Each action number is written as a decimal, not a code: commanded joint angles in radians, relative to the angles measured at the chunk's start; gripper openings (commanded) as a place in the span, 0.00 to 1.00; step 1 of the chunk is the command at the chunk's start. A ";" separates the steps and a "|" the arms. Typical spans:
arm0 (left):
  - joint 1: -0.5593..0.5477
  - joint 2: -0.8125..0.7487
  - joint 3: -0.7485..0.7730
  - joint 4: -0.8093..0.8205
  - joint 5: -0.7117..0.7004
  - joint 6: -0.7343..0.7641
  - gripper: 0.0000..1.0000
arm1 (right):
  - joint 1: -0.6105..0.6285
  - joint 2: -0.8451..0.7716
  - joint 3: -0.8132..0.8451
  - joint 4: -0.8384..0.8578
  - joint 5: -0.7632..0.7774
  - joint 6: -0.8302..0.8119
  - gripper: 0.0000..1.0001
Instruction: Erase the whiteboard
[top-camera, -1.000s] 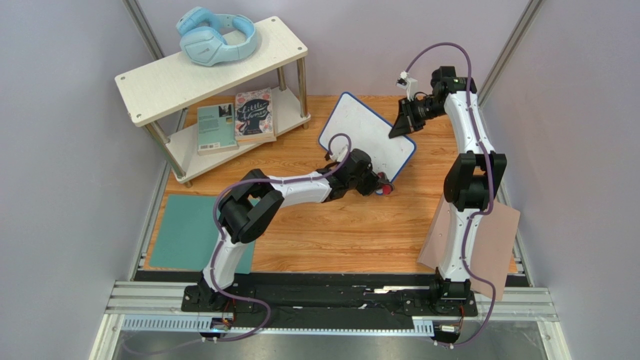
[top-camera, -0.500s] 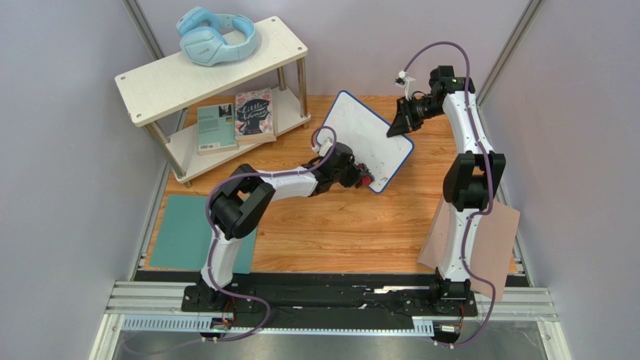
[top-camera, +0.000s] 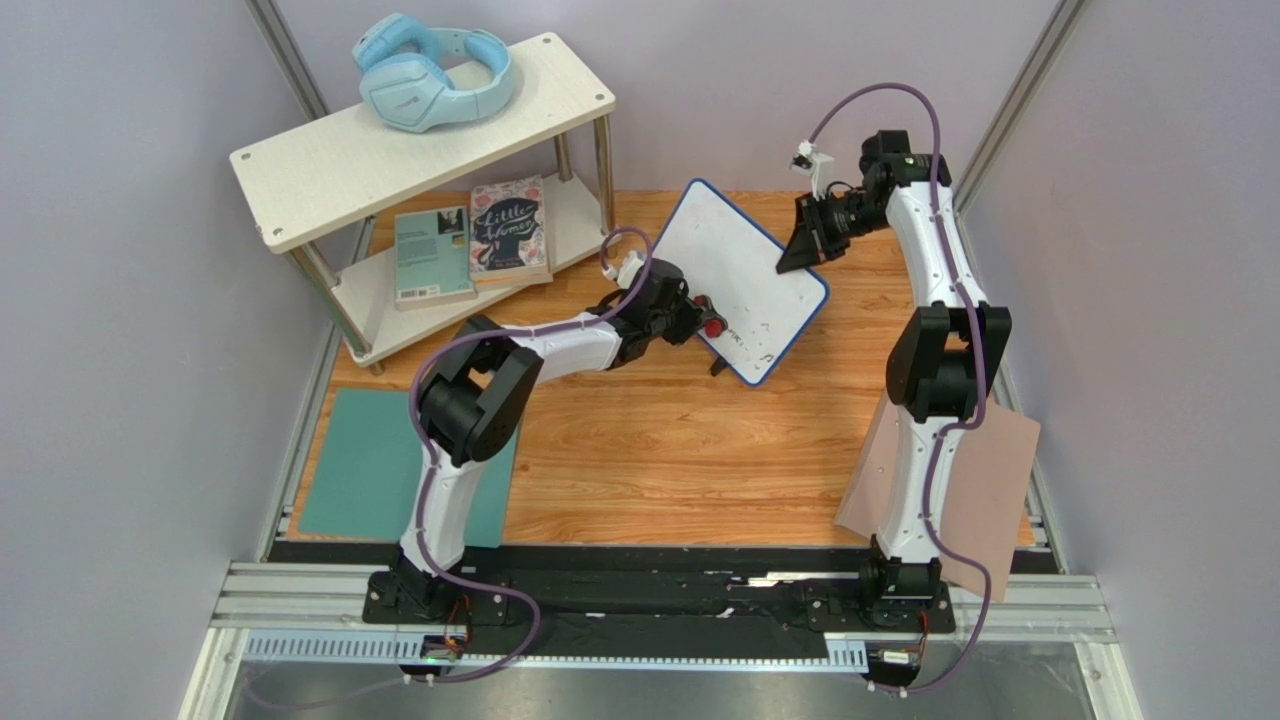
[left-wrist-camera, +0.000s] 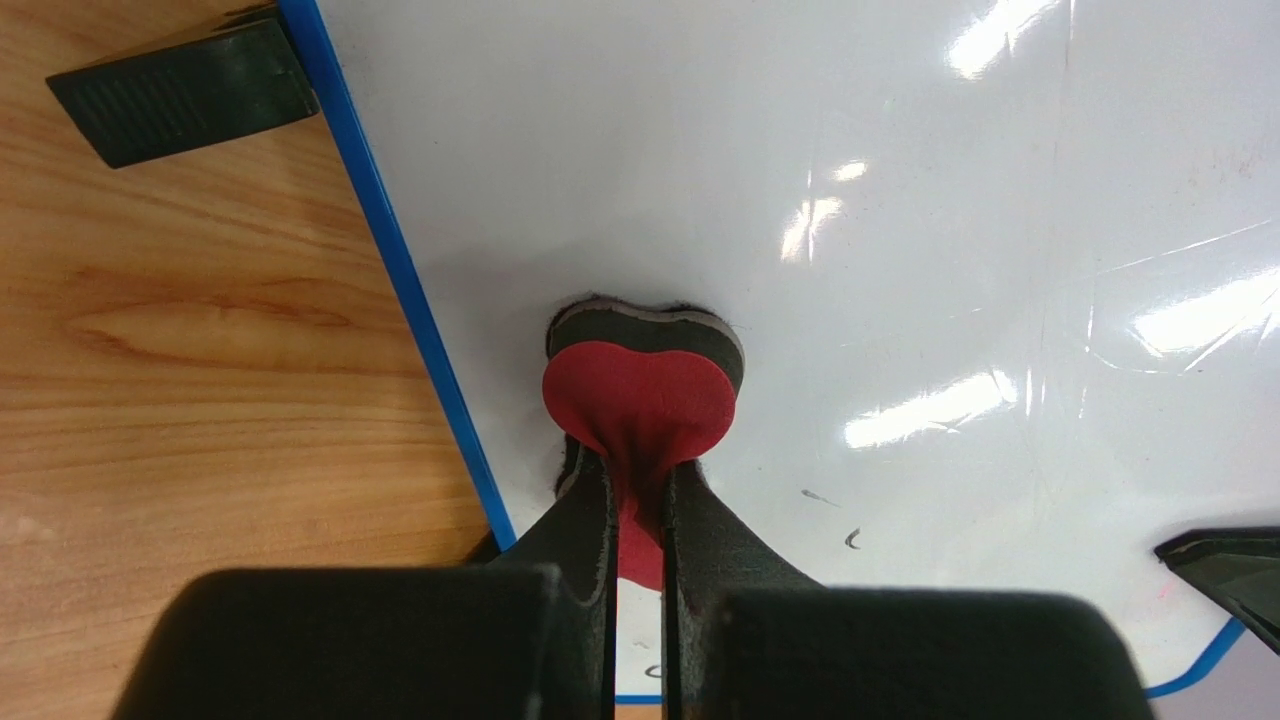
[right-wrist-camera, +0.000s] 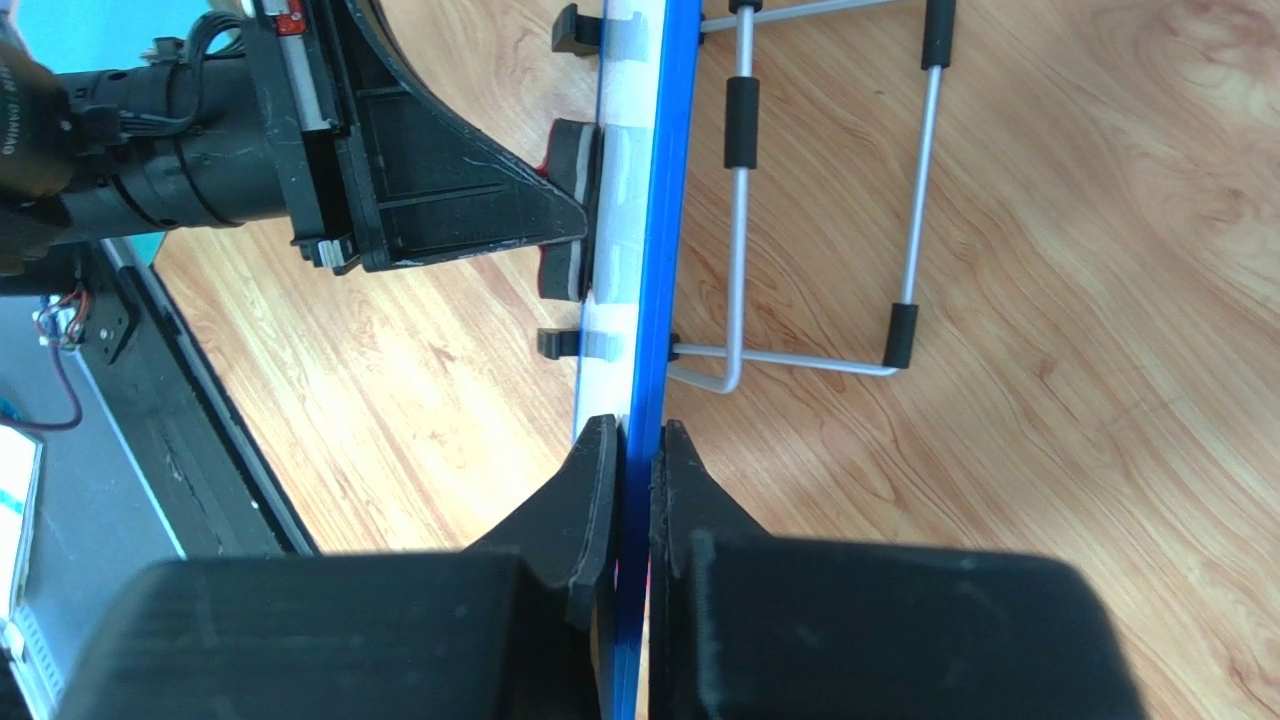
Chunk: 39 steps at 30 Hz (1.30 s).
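Left gripper (left-wrist-camera: 639, 495): my fingers are pinched tight on the narrow middle of a red eraser (left-wrist-camera: 642, 393).
Eraser: its dark felt face lies flat against the white surface, just inside the blue rim on the side towards my left arm.
Right gripper (right-wrist-camera: 637, 450): my fingers are clamped on the whiteboard's blue rim, one on each face, at the opposite side.
Whiteboard (top-camera: 747, 278): propped up at a tilt near the far edge of the table (top-camera: 676, 450), about midway across.
Marks (left-wrist-camera: 849, 536): a few small dark strokes on the white face beside my left fingers.
Stand (right-wrist-camera: 738, 225): a thin wire frame behind the board, resting on the wood.
Shelf (top-camera: 421, 135): at the far-left corner, with blue headphones (top-camera: 433, 71) on top and two books (top-camera: 473, 236) on the lower tier.
Teal mat (top-camera: 368, 458): at the near-left corner.
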 joint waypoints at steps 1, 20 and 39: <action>-0.006 0.083 0.110 0.093 -0.026 0.019 0.00 | 0.050 0.054 -0.012 -0.144 0.057 -0.114 0.00; -0.282 0.104 0.076 0.161 0.065 -0.155 0.00 | 0.051 0.061 -0.006 -0.141 0.048 -0.109 0.00; -0.348 0.054 0.009 0.162 0.042 -0.110 0.00 | 0.048 0.059 -0.011 -0.138 0.046 -0.109 0.00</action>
